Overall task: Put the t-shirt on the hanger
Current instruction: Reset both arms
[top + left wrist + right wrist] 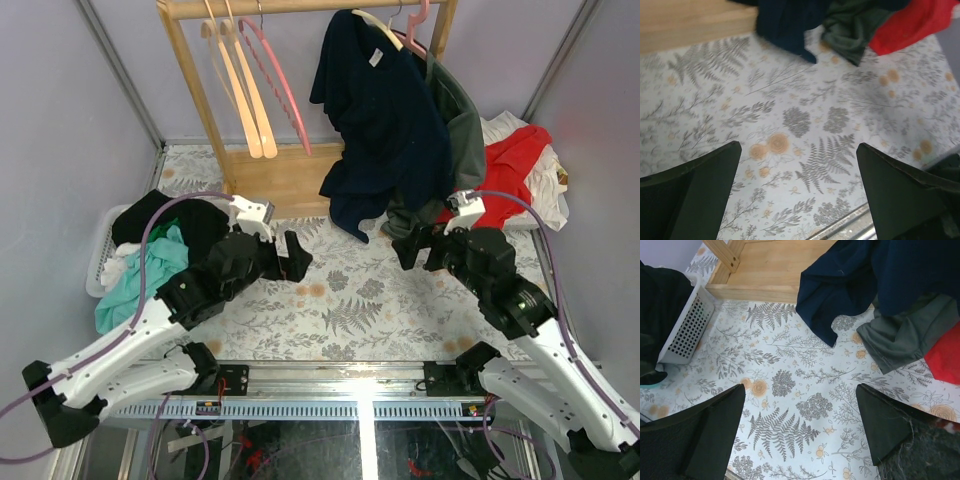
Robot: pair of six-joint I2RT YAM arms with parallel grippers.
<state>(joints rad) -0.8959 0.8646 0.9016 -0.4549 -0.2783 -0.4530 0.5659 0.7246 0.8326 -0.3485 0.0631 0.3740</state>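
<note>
Looks basically done to me: the t-shirt (385,130) hangs on the hanger (378,28) at the right end of the wooden rack (190,60). The left gripper (293,257) and right gripper (412,248) are both spread wide and empty, raised in front of the rack. Next is probably just straightening the drape.

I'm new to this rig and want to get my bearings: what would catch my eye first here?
The dark navy t-shirt stands out, hanging on the cream hanger from the wooden rail at top centre, with a bright red cloth heaped to its right. Below it, the left pincer and the right pincer hover open and empty over the fern-patterned table cover.
</note>
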